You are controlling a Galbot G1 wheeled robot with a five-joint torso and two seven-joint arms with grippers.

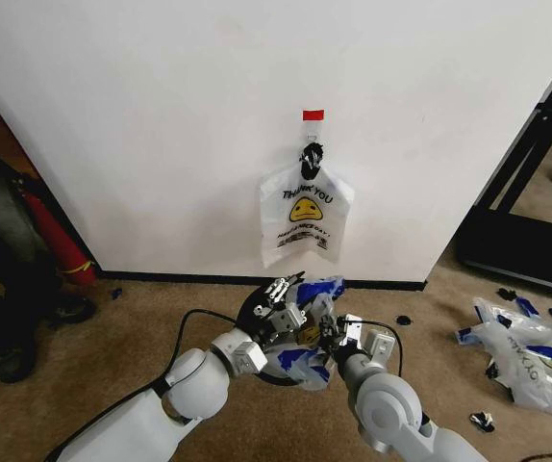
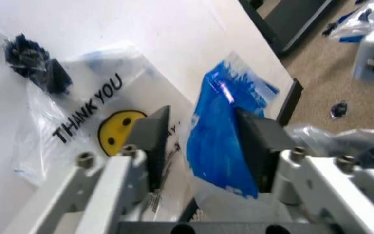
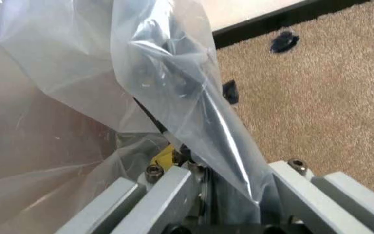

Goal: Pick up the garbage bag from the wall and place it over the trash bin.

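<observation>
Two grippers work a garbage bag [image 1: 307, 358] over the trash bin [image 1: 257, 310] on the carpet below the wall [image 1: 161, 115]. The left gripper [image 2: 203, 146] stands spread around a blue fold. The right gripper [image 3: 203, 187] pinches clear plastic. Another bag [image 1: 303, 219] hangs from the hook [image 1: 312, 152].

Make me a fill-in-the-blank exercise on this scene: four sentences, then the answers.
1. A printed bag hangs on the wall from a ____.
2. The tape strip above that bag is ____.
3. The left gripper and the right gripper are both at the garbage bag, low over the ____.
4. More bags lie on the carpet on the robot's ____ side.

Answers: hook; red; trash bin; right
</observation>
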